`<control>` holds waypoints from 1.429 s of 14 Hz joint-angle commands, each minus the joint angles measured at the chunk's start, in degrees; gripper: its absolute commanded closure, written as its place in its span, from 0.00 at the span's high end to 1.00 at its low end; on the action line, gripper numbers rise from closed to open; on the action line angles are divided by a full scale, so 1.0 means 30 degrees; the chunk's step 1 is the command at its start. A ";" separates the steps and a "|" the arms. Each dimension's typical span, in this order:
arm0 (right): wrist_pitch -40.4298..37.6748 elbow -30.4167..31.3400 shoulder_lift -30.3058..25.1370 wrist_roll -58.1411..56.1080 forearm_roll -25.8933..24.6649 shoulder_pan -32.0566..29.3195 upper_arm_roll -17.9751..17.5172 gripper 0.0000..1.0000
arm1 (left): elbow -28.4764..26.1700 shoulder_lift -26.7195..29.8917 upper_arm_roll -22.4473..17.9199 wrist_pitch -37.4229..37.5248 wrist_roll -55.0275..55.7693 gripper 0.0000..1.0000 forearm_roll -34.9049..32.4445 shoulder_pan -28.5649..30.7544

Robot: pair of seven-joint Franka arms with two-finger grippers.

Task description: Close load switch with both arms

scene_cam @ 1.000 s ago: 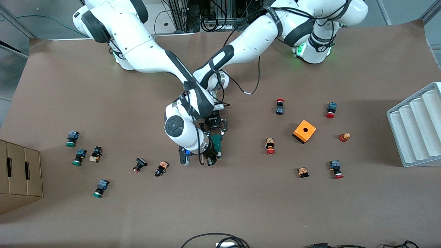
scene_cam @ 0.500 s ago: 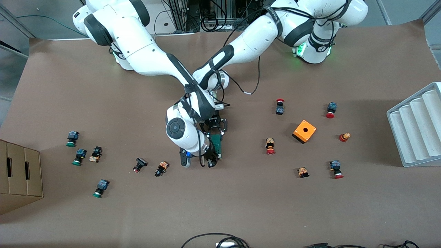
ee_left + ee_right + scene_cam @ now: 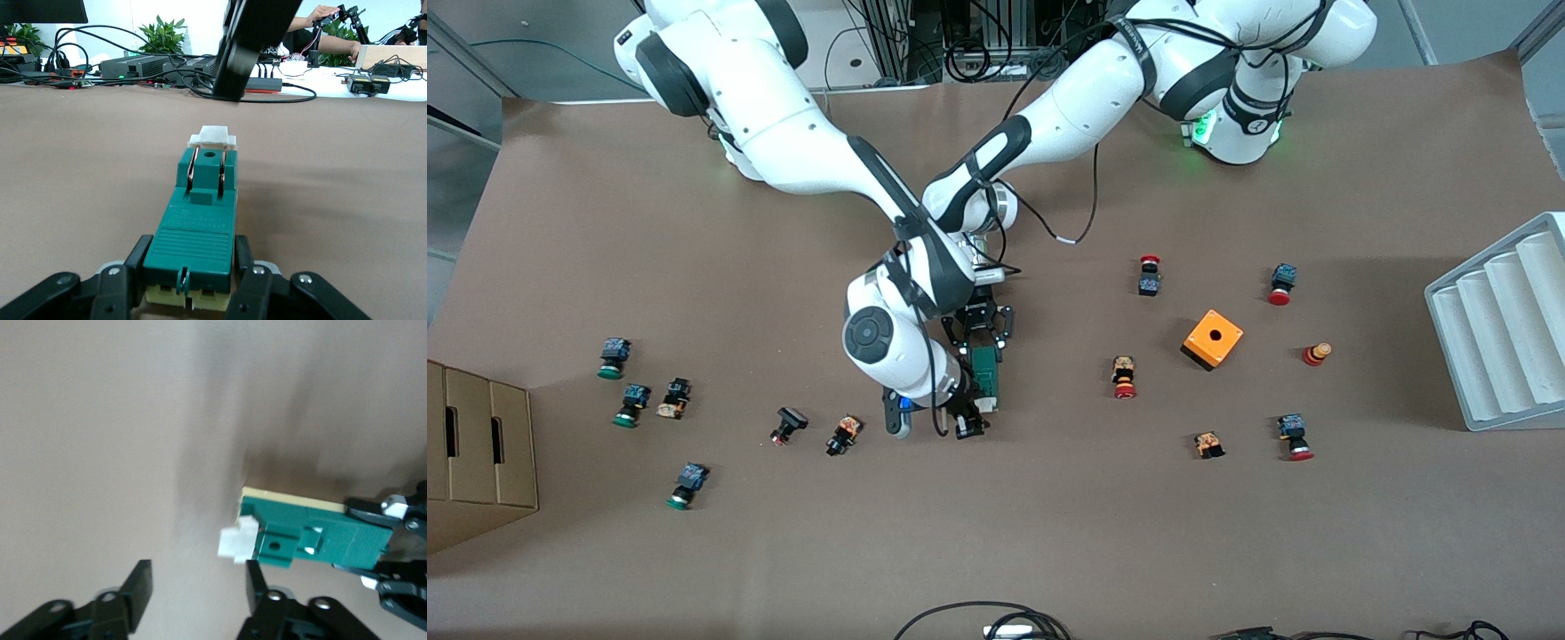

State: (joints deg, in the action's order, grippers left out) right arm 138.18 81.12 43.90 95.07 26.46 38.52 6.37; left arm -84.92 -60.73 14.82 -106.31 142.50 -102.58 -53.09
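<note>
The green load switch (image 3: 985,373) lies flat on the brown table near its middle. Its white handle (image 3: 212,137) is at the end nearer the front camera. My left gripper (image 3: 980,342) is at the switch's other end, and in the left wrist view its fingers (image 3: 137,257) press both sides of the green body (image 3: 200,227). My right gripper (image 3: 967,418) hangs low beside the handle end. In the right wrist view it (image 3: 197,580) is open with only bare table between its fingers, and the white handle (image 3: 237,542) sits just off one fingertip.
An orange box with a hole (image 3: 1213,339) and red-capped buttons (image 3: 1124,377) lie toward the left arm's end. Green-capped buttons (image 3: 631,404) and a cardboard box (image 3: 471,444) are toward the right arm's end. A small button (image 3: 843,435) lies near my right gripper. A white grooved tray (image 3: 1503,320) stands at the table's edge.
My right gripper has opened and drawn off the white handle, shifting slightly toward the front camera. The left gripper and the switch have stayed in place.
</note>
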 commanded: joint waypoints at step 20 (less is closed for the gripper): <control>-1.2722 0.4627 -1.2225 -2.5997 -0.4479 -0.9645 -0.0013 1.00 | -0.0259 0.2073 0.0623 -0.0071 -0.2841 1.00 0.1902 0.0322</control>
State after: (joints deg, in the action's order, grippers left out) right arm 99.97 91.34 10.87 22.75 15.91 10.95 6.98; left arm -84.17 -59.12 15.34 -106.31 139.35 -100.46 -53.10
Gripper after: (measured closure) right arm 0.000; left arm 0.000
